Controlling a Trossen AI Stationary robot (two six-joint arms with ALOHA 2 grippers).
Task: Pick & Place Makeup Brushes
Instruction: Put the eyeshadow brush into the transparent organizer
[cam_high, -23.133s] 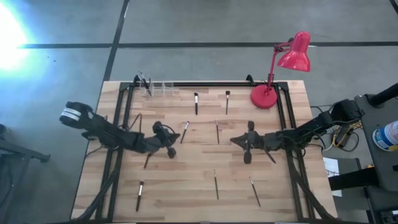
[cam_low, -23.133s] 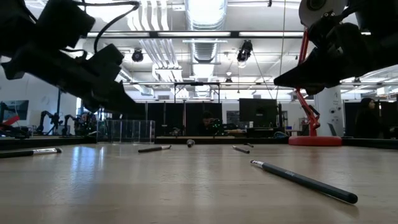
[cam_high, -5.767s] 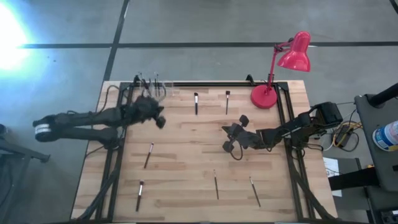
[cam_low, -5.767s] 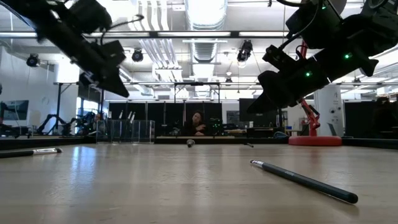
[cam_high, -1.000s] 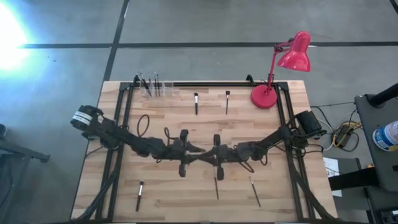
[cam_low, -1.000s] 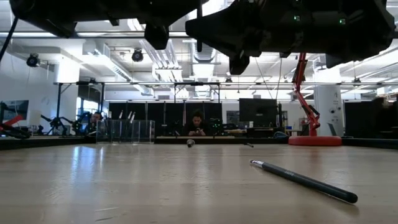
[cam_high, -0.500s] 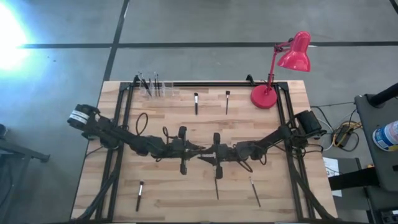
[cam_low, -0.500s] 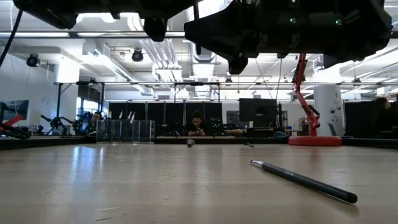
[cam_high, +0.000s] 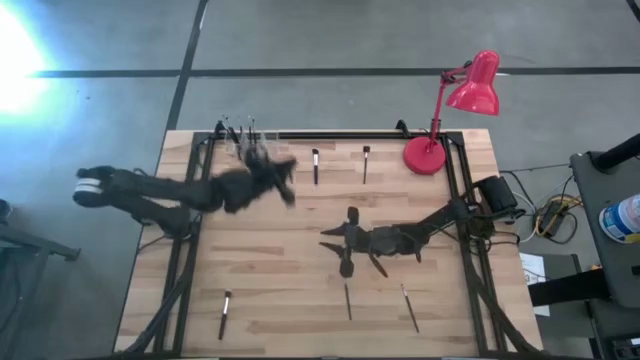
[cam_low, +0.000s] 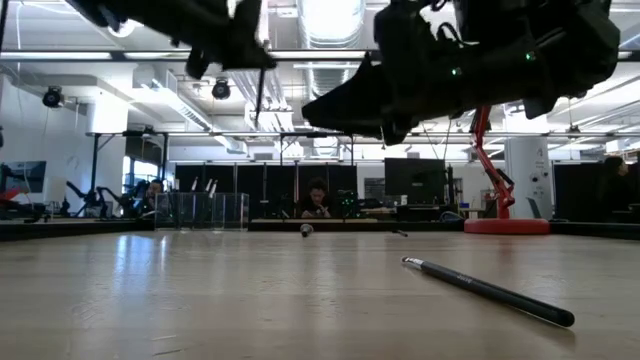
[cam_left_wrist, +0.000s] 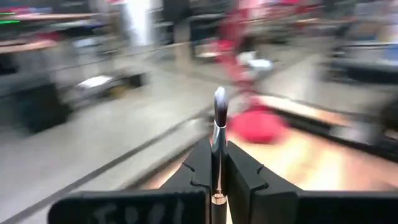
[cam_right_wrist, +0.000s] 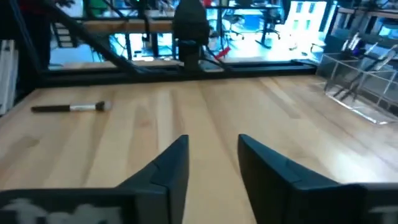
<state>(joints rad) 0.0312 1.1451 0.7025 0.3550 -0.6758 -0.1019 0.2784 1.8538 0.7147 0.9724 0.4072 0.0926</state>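
My left gripper (cam_high: 287, 185) is over the table's far left part, near a clear holder (cam_high: 248, 140) with brushes standing in it. It is shut on one makeup brush (cam_left_wrist: 217, 121), whose pale bristle tip reaches past the fingertips. My right gripper (cam_high: 325, 240) hovers open over the table's middle with nothing between its fingers (cam_right_wrist: 213, 140). Two brushes (cam_high: 315, 165) (cam_high: 366, 163) lie flat at the far side. Three more (cam_high: 225, 313) (cam_high: 348, 300) (cam_high: 410, 307) lie near the front edge. My left gripper (cam_left_wrist: 215, 144) pinches the brush between its two fingers on the shaft at the silvery ferrule (cam_left_wrist: 216, 135), close to the bristle end. The bristle end sticks out beyond the fingertips. The brush is lifted clear of the table.
A red desk lamp (cam_high: 445, 110) stands at the far right corner. A black frame (cam_high: 330, 135) runs along the table's far and side edges. In the low view one brush (cam_low: 490, 290) lies close to the camera. Bare wood lies between the grippers.
The two grippers met at the table's middle around one brush. My right gripper has let go of it and stayed there. My left gripper has risen and swung toward the far left, toward the clear holder, carrying the brush clear of the table.
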